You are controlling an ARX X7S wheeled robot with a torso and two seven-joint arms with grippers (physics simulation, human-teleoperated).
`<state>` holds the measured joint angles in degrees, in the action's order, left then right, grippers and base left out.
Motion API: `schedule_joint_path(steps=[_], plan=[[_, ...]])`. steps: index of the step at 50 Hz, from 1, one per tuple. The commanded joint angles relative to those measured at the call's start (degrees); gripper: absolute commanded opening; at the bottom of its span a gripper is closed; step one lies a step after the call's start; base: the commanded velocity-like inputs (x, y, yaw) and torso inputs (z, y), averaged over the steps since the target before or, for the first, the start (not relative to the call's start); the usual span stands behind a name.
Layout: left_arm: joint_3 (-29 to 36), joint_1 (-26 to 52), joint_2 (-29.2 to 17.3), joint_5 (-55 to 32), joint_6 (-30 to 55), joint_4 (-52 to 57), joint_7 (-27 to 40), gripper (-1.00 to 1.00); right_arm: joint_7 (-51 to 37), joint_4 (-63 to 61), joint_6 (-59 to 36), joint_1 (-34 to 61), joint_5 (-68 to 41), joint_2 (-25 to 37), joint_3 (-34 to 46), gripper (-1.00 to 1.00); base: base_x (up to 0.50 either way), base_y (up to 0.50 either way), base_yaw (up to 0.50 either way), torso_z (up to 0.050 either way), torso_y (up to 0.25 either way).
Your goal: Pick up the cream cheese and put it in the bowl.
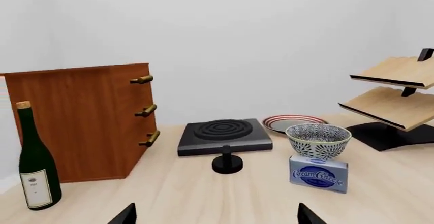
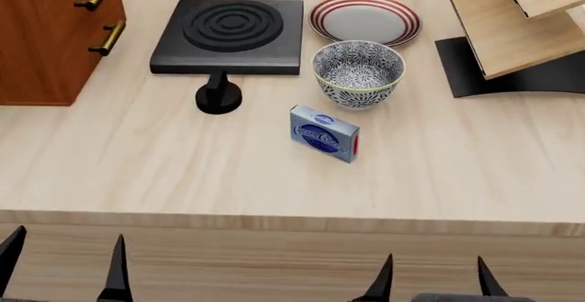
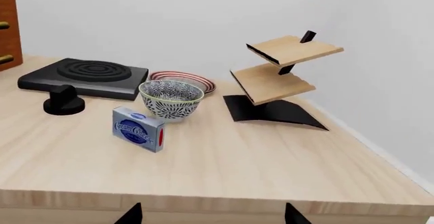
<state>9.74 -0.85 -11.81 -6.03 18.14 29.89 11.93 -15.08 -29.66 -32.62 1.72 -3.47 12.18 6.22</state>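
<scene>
Surface: pale wooden tabletop against a plain white wall, its front edge running just ahead of both grippers.
Left gripper: two dark fingertips spread wide apart at the near edge of the table, nothing between them; it hangs short of everything on the table.
Right gripper: released as well, its two dark tips parted and empty, also back at the table's front edge.
Cream cheese: small blue box with an oval logo and a red end, standing on its long edge, forward of the right gripper and a little toward the left one, well apart from both.
Bowl: deep, blue-and-white floral with a pale rim, just beyond the cream cheese as seen from the grippers; near it, not touching.
Plate: flat, white with red rings, farther out than the bowl.
Hot plate: black square slab with raised rings, far ahead of the left gripper, with a black knob on the table on its nearer side.
Cabinet: reddish wood with brass handles, far out on the left gripper's outer side.
Wine bottle: dark green, white label, upright beside the cabinet; seen only from the left wrist.
Shelf rack: two tilted light-wood tiers on a black base, far ahead on the right gripper's outer side.
</scene>
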Motion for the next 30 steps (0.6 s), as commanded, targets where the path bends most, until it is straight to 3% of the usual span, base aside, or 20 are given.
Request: schedule_joint_path(steps=[1, 11, 21, 22, 23, 24, 30], plan=[[-0.3, 0.4, -0.8, -0.9, 2.1, 3.2, 0.9, 1.00, -0.7, -5.1, -5.2, 1.4, 0.0, 1.1, -0.5, 1.00, 0.00, 0.00, 0.00, 0.000, 0.000], [1.3, 3.1, -1.8, 0.2, 9.7, 7.2, 2.1, 1.00, -1.2, -5.5, -5.0, 2.0, 0.3, 1.7, -0.5, 1.00, 0.00, 0.00, 0.00, 0.000, 0.000], [-0.8, 3.5, -1.5, -1.8, 9.0, 7.9, 2.7, 1.00, -0.8, -4.5, -2.9, 1.4, 0.1, 2.1, 0.2, 1.00, 0.00, 0.00, 0.00, 0.000, 0.000], [-8.3, 2.3, 11.0, 10.8, 7.6, -4.1, -12.9, 1.00, 15.4, 3.9, 6.8, 0.9, 15.2, -10.5, -7.7, 1.00, 0.00, 0.00, 0.00, 0.000, 0.000], [-8.4, 2.3, 10.7, 9.8, 9.4, 4.5, -12.8, 1.00, 15.2, -4.2, -1.7, 0.9, 15.0, -10.4, -7.6, 1.00, 0.00, 0.00, 0.00, 0.000, 0.000], [-8.3, 2.3, 10.5, 9.3, 9.6, 8.2, -12.6, 1.00, 15.0, -4.2, -1.6, 0.9, 14.7, -10.2, -7.6, 1.00, 0.00, 0.00, 0.00, 0.000, 0.000], [-7.0, 2.2, 9.3, 8.9, 9.7, 8.4, -11.1, 1.00, 14.4, -4.3, -1.0, 0.7, 13.5, -9.3, -6.9, 1.00, 0.00, 0.00, 0.00, 0.000, 0.000]])
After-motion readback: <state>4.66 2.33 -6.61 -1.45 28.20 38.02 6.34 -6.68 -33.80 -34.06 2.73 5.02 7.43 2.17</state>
